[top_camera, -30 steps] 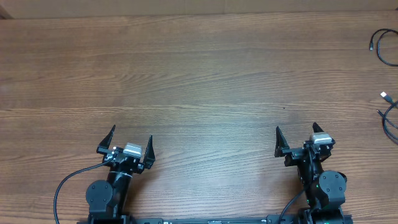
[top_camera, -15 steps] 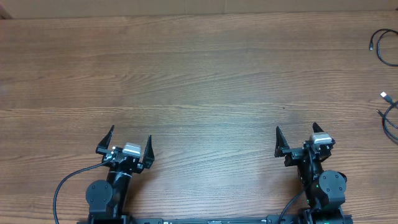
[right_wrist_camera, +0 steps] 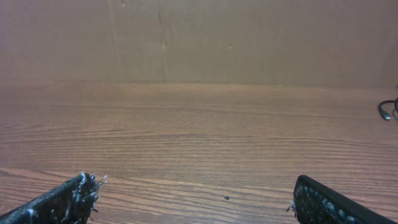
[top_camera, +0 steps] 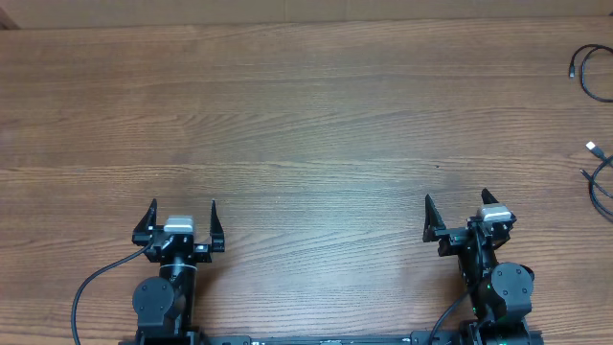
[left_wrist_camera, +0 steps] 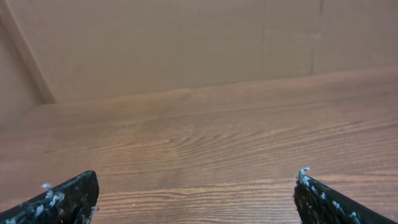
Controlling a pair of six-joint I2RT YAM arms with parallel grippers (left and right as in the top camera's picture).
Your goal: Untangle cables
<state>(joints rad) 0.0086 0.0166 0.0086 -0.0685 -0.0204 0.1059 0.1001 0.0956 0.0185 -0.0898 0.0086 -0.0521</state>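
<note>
Black cables lie at the table's far right edge in the overhead view: one loop at the upper right, and another cable with a white plug below it. A bit of a cable end shows at the right edge of the right wrist view. My left gripper is open and empty near the front left of the table; its fingertips frame bare wood in the left wrist view. My right gripper is open and empty at the front right, far from the cables.
The wooden table fills the view. A brown cardboard wall stands behind the table's far edge. Each arm's own black lead trails by its base at the front.
My left gripper has turned and shifted a little to the left, so its fingers now point straight toward the far edge. The right arm and the cables have not moved.
</note>
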